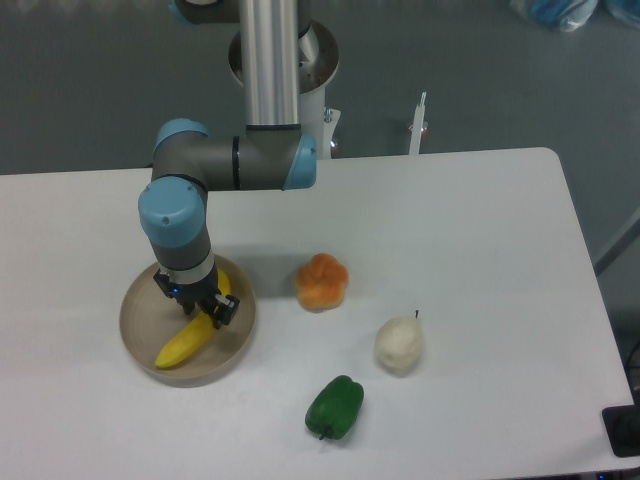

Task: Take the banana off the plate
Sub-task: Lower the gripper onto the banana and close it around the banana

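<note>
Slippage is what I'd worry about most here. From the one fixed camera, the gripper (196, 298) is down inside the plate (139, 300), fingers straddling the upper part of the banana (189, 339), and that banana looks smooth and plasticky. If the fingers close on the curved bit instead of a flatter stretch, I reckon it could squirt out sideways or pivot once lifted, since the grip sits toward one end and most of the yellow length hangs out to the lower left. That off-centre hold could also let the long end droop and drag along the plate rim on the way up, maybe nudging the plate itself.

As for the gripper state: the fingers look narrowly set around the banana, but from this angle I honestly can't tell whether they're actually clamped on it or just hovering with a sliver of gap. The wrist blocks the contact spot.

Position-wise, the banana lies diagonally across the plate, lower tip near the front-left rim, upper end tucked under the gripper and poking out just past it on the right. It's resting in the plate, not lifted yet.

Orange fruit (321, 281) sits well apart to the right, so no collision risk there.
</note>
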`<state>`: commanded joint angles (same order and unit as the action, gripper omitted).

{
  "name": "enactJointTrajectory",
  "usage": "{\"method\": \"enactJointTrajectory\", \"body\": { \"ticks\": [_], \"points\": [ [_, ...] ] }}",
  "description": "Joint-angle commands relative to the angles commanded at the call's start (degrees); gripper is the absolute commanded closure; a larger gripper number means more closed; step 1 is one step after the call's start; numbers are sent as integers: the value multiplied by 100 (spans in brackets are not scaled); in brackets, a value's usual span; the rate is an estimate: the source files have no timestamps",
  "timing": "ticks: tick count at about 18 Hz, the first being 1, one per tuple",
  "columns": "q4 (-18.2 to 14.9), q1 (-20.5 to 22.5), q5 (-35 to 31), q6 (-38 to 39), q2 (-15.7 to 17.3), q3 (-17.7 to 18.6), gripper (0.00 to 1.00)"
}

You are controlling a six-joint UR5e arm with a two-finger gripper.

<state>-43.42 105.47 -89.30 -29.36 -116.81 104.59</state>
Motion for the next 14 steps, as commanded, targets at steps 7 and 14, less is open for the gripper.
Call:
{"method": "enactJointTrajectory", "body": {
  "ticks": [7, 14],
  "points": [
    [0, 9, 9, -9, 0, -26, 65],
    [-17, 35, 0, -44, 123, -35, 75]
  ]
}}
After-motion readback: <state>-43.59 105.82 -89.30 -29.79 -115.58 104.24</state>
